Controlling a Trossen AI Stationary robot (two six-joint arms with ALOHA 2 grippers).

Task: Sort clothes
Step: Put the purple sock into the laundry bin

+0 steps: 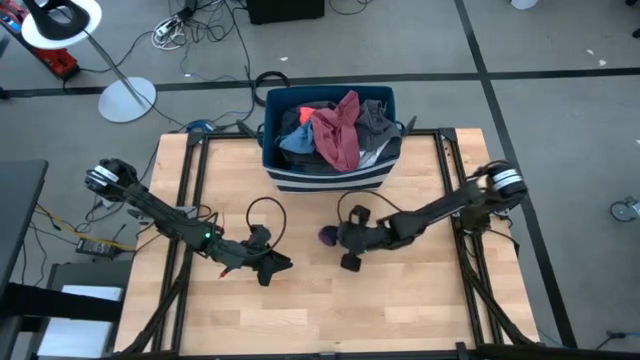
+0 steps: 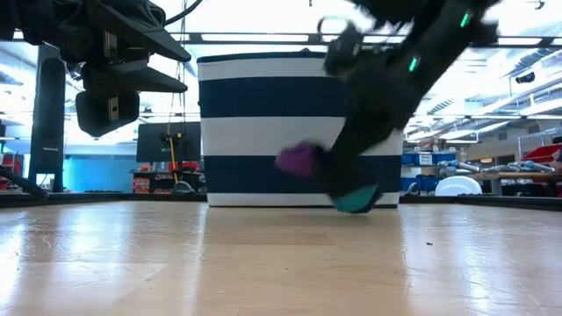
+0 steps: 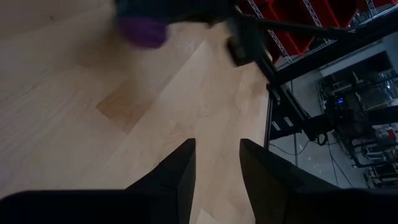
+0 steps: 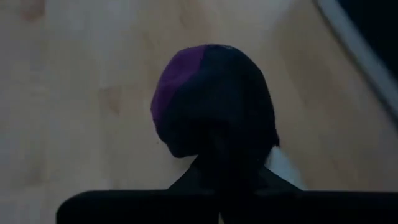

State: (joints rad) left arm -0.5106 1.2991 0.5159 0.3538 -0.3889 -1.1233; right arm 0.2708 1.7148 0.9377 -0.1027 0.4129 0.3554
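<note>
So the right gripper is clamped on a soft, rounded purple sock mid-counter, near the striped bin of crumpled clothes. Left gripper hovers released.

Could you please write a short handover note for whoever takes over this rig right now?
Right gripper: shut on a small purple garment, low over the middle of the wooden table, in front of the bin.
Left gripper: open, empty, waiting over the table to the left of the right gripper.
Clothes: a heap of maroon, grey, blue and orange-red pieces lies in the striped blue bin at the table's far edge.
Done: one small piece taken in hand.
Left: place the purple piece; the heap in the bin awaits sorting.
</note>
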